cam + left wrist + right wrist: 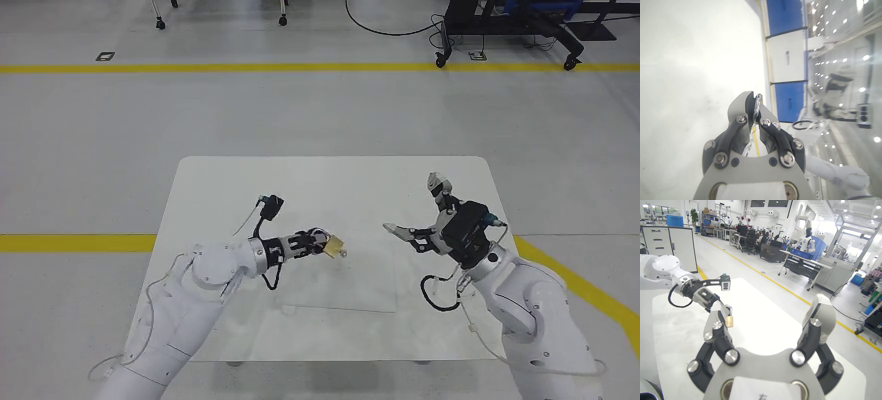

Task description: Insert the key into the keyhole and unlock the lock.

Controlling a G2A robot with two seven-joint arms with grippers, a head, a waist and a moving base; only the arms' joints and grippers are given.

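nothing is reading clearly. a small logo w/ a line of print is sitting sideways on the white wall panel (787,58) and on the blue panel (790,101), both too blurred. a white label (762,389) on the base of the right gripper (769,304) is showing a dark char., cut off at the edge.

White tabletop (300,180) beneath left end effector (325,243) and right end effector (412,204), yellow floor line (250,68) beyond, wheeled cart (510,25) farther off
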